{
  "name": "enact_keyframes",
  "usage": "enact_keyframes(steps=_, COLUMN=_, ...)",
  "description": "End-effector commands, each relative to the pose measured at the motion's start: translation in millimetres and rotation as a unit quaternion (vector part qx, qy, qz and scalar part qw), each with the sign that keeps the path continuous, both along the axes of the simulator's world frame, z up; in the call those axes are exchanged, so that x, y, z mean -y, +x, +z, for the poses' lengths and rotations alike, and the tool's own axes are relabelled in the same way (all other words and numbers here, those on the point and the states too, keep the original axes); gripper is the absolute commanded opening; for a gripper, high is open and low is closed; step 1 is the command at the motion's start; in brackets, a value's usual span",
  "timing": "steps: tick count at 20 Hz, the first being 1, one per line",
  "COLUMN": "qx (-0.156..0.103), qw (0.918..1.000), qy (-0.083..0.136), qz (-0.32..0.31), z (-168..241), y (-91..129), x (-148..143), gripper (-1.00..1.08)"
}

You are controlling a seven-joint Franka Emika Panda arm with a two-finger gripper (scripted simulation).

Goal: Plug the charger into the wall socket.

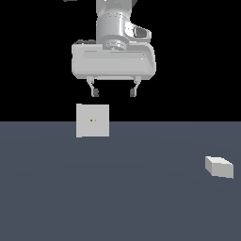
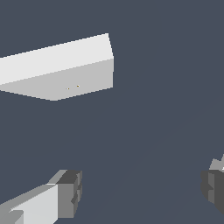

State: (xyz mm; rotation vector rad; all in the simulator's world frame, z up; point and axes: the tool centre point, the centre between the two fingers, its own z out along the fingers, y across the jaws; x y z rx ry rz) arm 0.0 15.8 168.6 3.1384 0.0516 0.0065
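Far off exterior view's right, charger (image 1: 219,167) vs raised, spread claw (image 1: 115,91).

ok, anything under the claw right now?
Only bare floor shows between the open claw fingers. The wall socket stands off to one side; the charger lies apart, outside the wrist view.

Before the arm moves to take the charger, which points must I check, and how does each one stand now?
1. Gripper open: ok, fingers wide apart, nothing between them.
2. Charger free to grasp: ok, alone on the floor at the exterior view's right.
3. Gripper over charger: not ok, it hangs high above the socket, far from the block.
4. Socket upright: ok, with dots at its centre.
5. Charger pins face socket: cannot tell, no pins visible.
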Motion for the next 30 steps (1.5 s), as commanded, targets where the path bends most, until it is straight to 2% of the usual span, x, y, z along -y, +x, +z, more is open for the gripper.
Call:
enact_keyframes(steps=1, qx=0.000, qw=1.0000, qy=0.000, qz=0.000, z=0.0, y=0.0, x=0.0, gripper=1.00)
enact_keyframes(steps=8, qx=0.007, qw=0.9999, qy=-0.001, qz=-0.007, z=-3.8, y=-2.1, x=8.3, gripper=1.00)
enact_keyframes(steps=14, qx=0.024, qw=0.9994, qy=-0.004, qz=-0.026, z=-13.2, y=-7.5, x=28.5, gripper=1.00)
enact_keyframes(steps=22, qx=0.062, qw=0.9958, qy=-0.010, qz=-0.067, z=-34.6, y=-20.8, x=73.1, gripper=1.00)
enact_keyframes(steps=30, qx=0.105, qw=0.9878, qy=-0.018, qz=-0.114, z=-60.0, y=-38.1, x=123.6, gripper=1.00)
